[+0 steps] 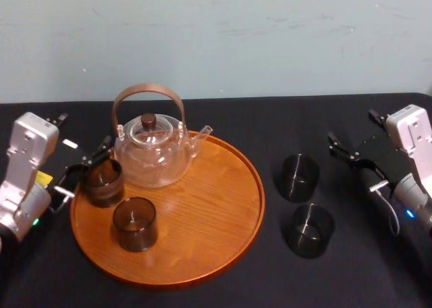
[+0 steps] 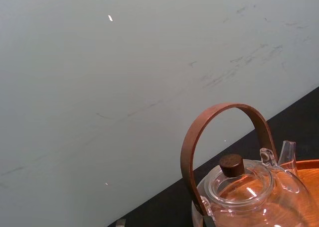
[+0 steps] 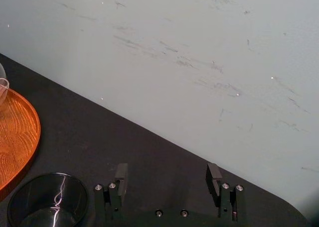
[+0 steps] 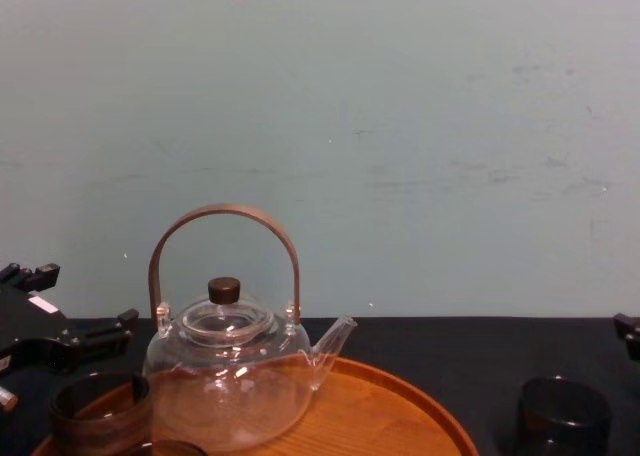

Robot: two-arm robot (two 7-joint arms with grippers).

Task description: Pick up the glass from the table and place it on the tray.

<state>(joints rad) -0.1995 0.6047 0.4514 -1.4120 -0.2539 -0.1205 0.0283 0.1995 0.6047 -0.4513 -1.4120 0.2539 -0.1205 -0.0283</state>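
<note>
Smoked glass (image 1: 297, 177) stands on the desk (image 1: 378, 267) just ahead of the right pincer (image 1: 352, 163), jaws apart, empty. Risk: approach may knock the second glass (image 1: 309, 230) alongside. Left pincer (image 1: 86, 167), also apart, beside tray (image 1: 256, 200).

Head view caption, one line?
Teapot, two glasses on tray; two more glasses on table; left gripper open at tray's edge, right gripper open at right.

We face a plain pale blue-green wall (image 1: 216, 38), faint dark scuffs and scratches across it, a few tiny white specks, soft even light, the black table (image 1: 270, 122) meeting its base
</note>
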